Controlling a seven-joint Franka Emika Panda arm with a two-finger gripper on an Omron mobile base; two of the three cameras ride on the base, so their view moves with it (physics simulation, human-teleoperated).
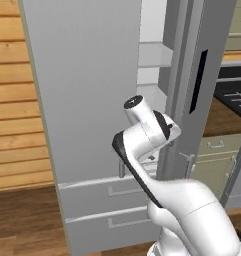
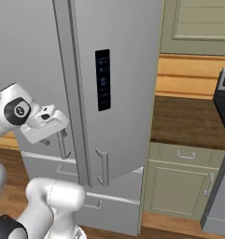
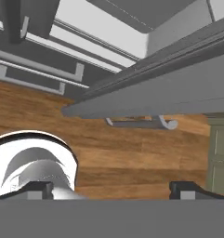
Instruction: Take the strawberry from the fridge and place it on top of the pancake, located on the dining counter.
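Observation:
The tall light-grey fridge stands in front of me with its right door swung out, and pale inner shelves show in the gap. Its right door carries a dark panel and a bar handle. In the hand view my gripper is open, its two dark tips far apart with nothing between them. It points down past the bottom edge of a fridge door and that door's handle. The strawberry is hidden. The pancake and the dining counter are out of view.
Two fridge drawers sit below the doors. Right of the fridge are green-grey cabinets under a dark brown countertop, with a stove at the far right. A wooden plank wall stands left, and wood floor lies below.

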